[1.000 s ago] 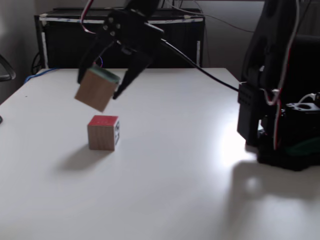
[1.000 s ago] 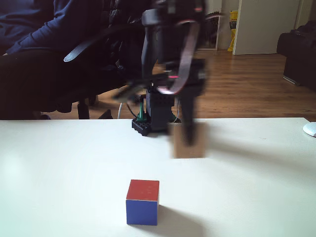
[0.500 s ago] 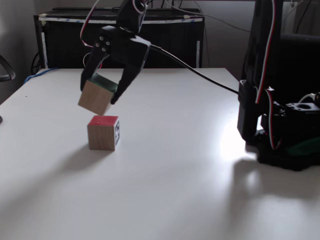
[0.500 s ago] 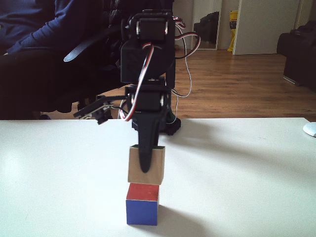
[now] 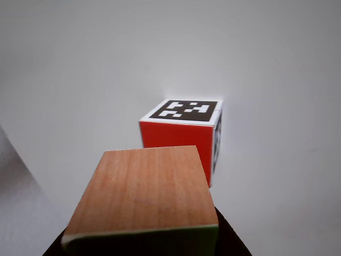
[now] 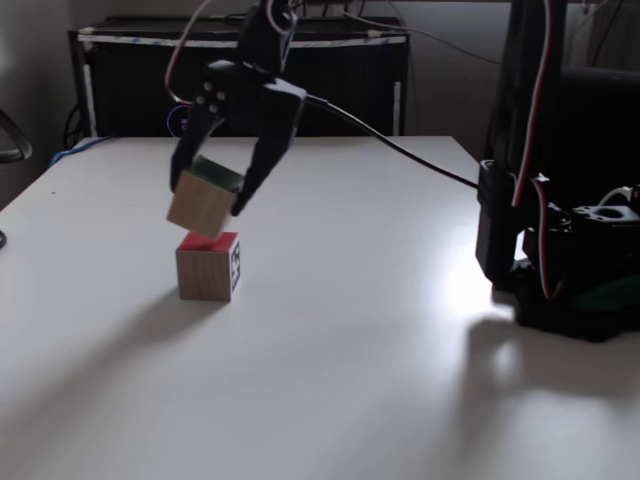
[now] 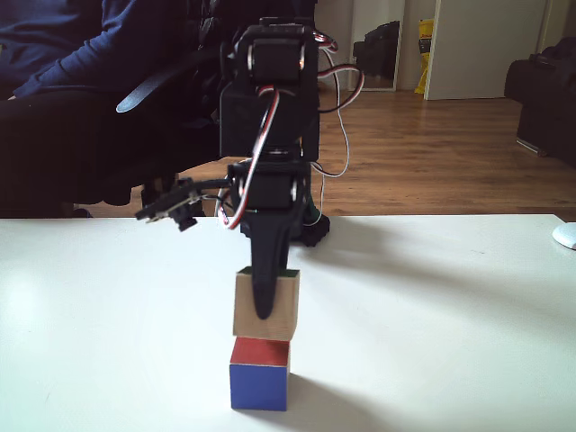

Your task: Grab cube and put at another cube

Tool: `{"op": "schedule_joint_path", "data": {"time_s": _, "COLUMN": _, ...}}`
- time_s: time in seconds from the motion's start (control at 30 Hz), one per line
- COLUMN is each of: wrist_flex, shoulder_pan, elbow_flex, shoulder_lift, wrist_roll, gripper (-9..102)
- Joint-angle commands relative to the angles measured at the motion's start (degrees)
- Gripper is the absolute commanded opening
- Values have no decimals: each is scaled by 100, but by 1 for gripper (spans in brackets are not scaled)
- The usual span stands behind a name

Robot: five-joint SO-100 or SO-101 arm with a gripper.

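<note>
The cube [image 6: 201, 205], plain wood grain with a green face on top, hangs tilted in my gripper [image 6: 208, 197], which is shut on it. Directly below stands the other cube [image 6: 207, 267], red on top with a black-and-white marker side. From the front, the wooden cube [image 7: 266, 310] sits right over the red-topped, blue-fronted cube [image 7: 259, 373], with one black finger [image 7: 262, 288] across its face. Their surfaces look nearly in contact; I cannot tell whether they touch. In the other view the wooden cube [image 5: 146, 192] fills the foreground and the marker cube [image 5: 181, 133] lies just beyond it.
The arm's black base [image 6: 555, 260] stands at the right of the white table [image 6: 330, 380], with a cable running from it to the gripper. A dark cabinet [image 6: 130, 90] is behind the table. A person in dark blue [image 7: 54, 90] sits behind; a white mouse [image 7: 565, 236] is at the right edge.
The gripper swung the wooden cube over the marker cube and lowered it, from clearly above and aside to just over the red top. The marker cube has stayed put.
</note>
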Motion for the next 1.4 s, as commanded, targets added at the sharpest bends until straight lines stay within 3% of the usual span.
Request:
{"op": "schedule_joint_path", "data": {"time_s": 0.0, "wrist_flex": 18, "shoulder_pan": 123, "elbow_flex": 0, "shoulder_lift": 97, "wrist_roll": -79, "gripper": 16}}
{"op": "schedule_joint_path", "data": {"time_s": 0.73, "wrist_flex": -9, "shoulder_pan": 62, "elbow_flex": 246, "shoulder_lift": 70, "wrist_roll": -62, "gripper": 21}}
{"op": "schedule_joint_path", "data": {"time_s": 0.93, "wrist_flex": 18, "shoulder_pan": 44, "elbow_flex": 211, "shoulder_lift": 79, "wrist_roll": -18, "gripper": 31}}
{"op": "schedule_joint_path", "data": {"time_s": 1.07, "wrist_flex": -97, "shoulder_pan": 44, "elbow_flex": 352, "shoulder_lift": 264, "wrist_roll": -193, "gripper": 48}}
{"op": "schedule_joint_path", "data": {"time_s": 1.37, "wrist_flex": -114, "shoulder_pan": -44, "elbow_flex": 615, "shoulder_lift": 844, "wrist_roll": -141, "gripper": 48}}
